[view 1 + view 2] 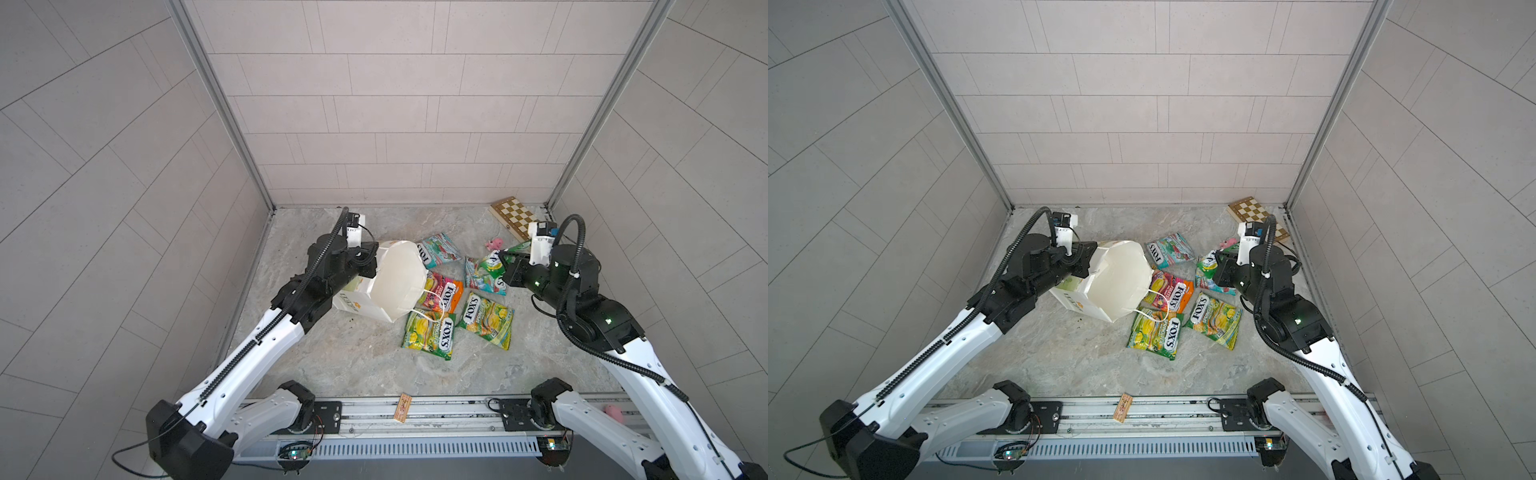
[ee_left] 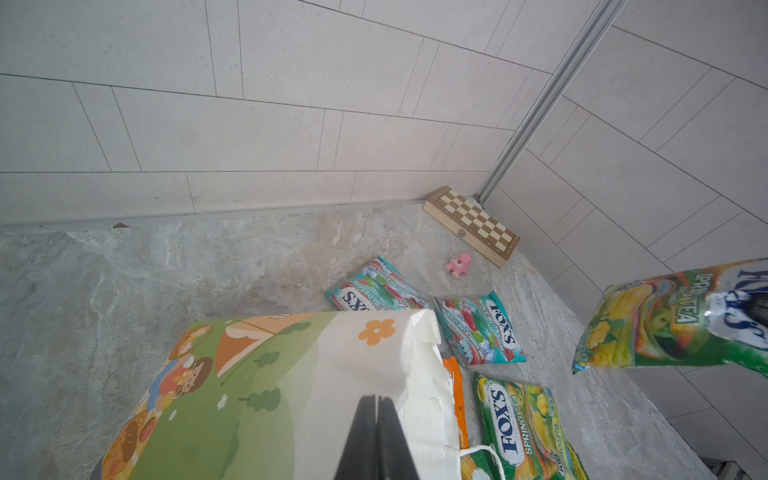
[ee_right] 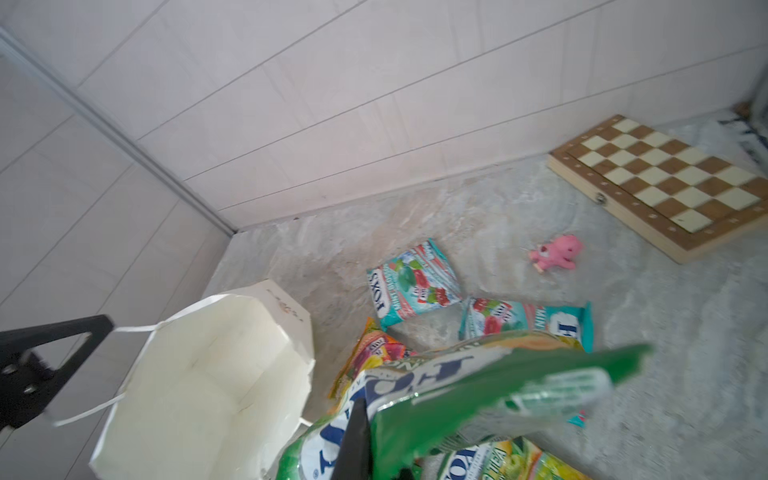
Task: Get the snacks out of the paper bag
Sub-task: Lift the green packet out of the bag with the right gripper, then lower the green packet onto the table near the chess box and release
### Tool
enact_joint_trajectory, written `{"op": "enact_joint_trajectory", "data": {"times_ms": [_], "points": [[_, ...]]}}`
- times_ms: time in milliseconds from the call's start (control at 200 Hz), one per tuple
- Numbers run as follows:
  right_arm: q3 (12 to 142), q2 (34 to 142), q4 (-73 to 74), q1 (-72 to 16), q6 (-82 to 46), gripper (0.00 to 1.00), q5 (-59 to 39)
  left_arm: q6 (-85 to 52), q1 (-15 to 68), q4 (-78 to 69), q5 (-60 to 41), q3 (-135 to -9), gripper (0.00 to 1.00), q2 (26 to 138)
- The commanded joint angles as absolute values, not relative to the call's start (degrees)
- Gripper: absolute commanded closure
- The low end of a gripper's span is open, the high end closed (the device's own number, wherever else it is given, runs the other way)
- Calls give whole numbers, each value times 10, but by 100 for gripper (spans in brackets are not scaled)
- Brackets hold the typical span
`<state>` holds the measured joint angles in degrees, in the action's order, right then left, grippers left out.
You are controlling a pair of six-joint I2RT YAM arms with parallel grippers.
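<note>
Left end effector [image 2: 376, 401] pinches bag [image 1: 399, 274], mouth rightward; right end effector [image 1: 506, 261] pinches green packet [image 2: 656, 328].

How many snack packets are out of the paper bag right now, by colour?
Teal-red packets: 2
Orange-pink packet: 1
Yellow-green packets: 3, of which two lie flat and one is held up by the right end effector
Total: 6
</note>
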<state>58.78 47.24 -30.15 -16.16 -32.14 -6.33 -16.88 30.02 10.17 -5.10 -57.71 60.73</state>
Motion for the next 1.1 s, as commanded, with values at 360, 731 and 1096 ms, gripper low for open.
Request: {"op": "enact_joint_trajectory", "data": {"times_ms": [360,731,1096], "points": [[515,536,-285,75,-310,100,-140,-160,301,101,-52,-589,100,602],[491,634,-153,152,-316,100,-169,-160,301,101,-53,-590,100,602],[480,735,-52,179,-297,100,-201,-161,301,100,-52,-589,100,603]]}}
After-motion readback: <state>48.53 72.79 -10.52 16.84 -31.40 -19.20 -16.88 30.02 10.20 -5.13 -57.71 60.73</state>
